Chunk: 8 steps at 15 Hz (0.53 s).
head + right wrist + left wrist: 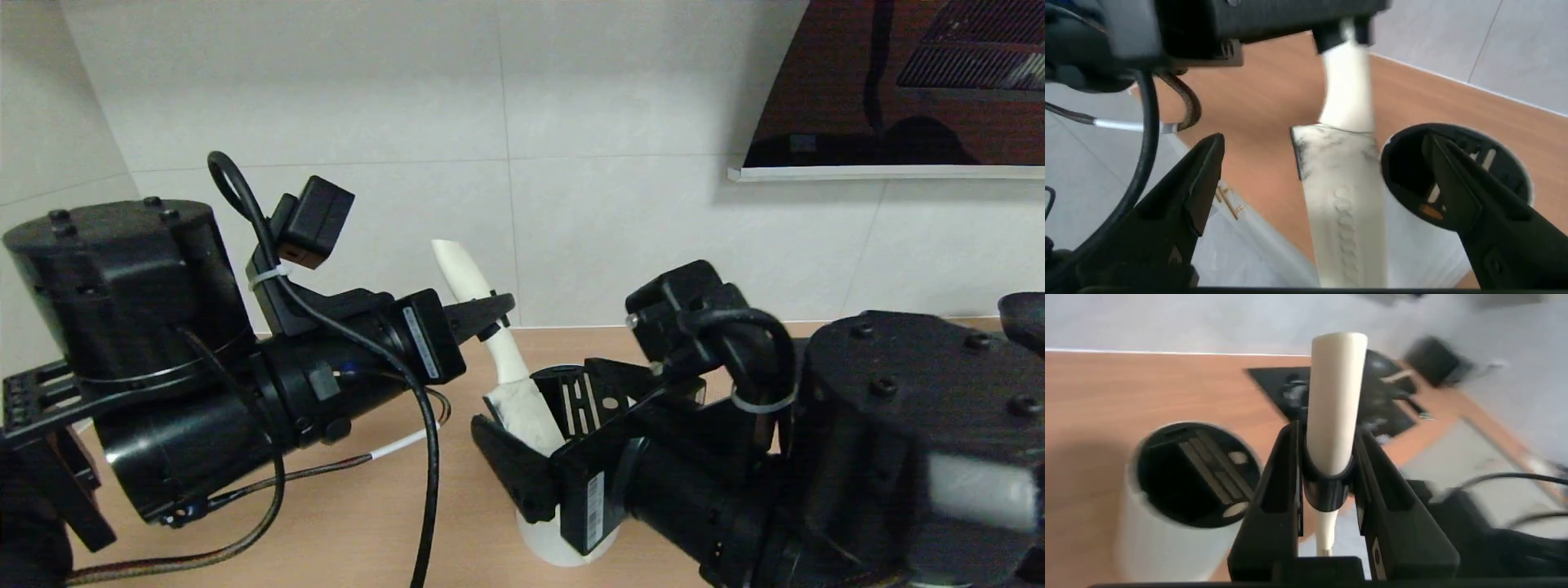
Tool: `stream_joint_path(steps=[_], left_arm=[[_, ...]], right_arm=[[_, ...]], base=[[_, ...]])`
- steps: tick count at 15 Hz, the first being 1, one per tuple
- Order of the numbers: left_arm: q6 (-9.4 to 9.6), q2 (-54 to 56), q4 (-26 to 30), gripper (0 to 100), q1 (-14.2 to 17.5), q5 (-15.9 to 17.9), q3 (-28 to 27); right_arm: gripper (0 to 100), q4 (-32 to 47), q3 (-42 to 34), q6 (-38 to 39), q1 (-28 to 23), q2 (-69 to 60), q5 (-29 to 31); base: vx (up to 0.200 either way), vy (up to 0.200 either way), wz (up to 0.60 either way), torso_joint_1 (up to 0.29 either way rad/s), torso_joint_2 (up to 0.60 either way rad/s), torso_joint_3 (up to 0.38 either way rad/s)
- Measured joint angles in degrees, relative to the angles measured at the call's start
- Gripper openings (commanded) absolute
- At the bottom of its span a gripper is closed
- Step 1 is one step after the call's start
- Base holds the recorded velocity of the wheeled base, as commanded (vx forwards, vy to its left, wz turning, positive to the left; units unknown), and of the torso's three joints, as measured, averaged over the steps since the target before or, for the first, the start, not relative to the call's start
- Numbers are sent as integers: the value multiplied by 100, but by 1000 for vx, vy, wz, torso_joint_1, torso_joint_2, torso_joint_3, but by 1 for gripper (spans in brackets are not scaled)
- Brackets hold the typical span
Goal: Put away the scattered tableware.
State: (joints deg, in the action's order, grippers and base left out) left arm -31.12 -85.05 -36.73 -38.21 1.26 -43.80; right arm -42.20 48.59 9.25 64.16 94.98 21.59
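A white knife with a pale handle and a marbled blade is held upright, blade down, with my left gripper shut on its handle. The blade hangs just beside a white cylindrical holder with a black slotted insert, which stands on the wooden counter. My right gripper is open beside the holder's rim, and the blade sits between its spread fingers. The left wrist view has the holder below and to one side of the left gripper.
The wooden counter runs back to a white tiled wall. A dark range hood hangs at the upper right. Cables trail from the left arm over the counter. The counter's edge lies close to the holder.
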Motion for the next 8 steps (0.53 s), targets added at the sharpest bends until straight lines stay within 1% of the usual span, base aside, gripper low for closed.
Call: stream_joint_path(steps=[1, 2, 3, 4, 5, 6, 7, 8], left_arm=[[105, 7, 288, 0, -2, -390, -267], [255, 9, 649, 0, -2, -946, -597], [483, -2, 1041, 0, -2, -1630, -940], [822, -45, 1240, 0, -11, -2122, -1201], [1085, -105, 1323, 0, -32, -2425, -1380], [1429, -174, 1336, 0, -63, -2717, -1487], [1807, -234, 1301, 0, -85, -2876, -1543], [2018, -293, 1191, 0, -123, -2944, -1574]], right_arm=[[100, 24, -2, -4, -190, -156, -20], [100, 99, 2, -11, -466, -300, -71], [100, 285, 55, -15, -791, -451, -178], [100, 674, 90, -17, -1045, -608, -295], [100, 1018, 113, -20, -1226, -757, -375], [100, 1172, 149, -20, -1430, -885, -455], [100, 1237, 166, -20, -1620, -970, -541], [100, 1264, 188, -20, -1758, -1022, -583]], base=[[0, 0, 0, 0, 0, 0], [0, 0, 0, 0, 0, 0], [0, 0, 0, 0, 0, 0], [0, 0, 0, 0, 0, 0], [0, 0, 0, 0, 0, 0], [0, 0, 0, 0, 0, 0], [0, 0, 0, 0, 0, 0], [0, 0, 0, 0, 0, 0]])
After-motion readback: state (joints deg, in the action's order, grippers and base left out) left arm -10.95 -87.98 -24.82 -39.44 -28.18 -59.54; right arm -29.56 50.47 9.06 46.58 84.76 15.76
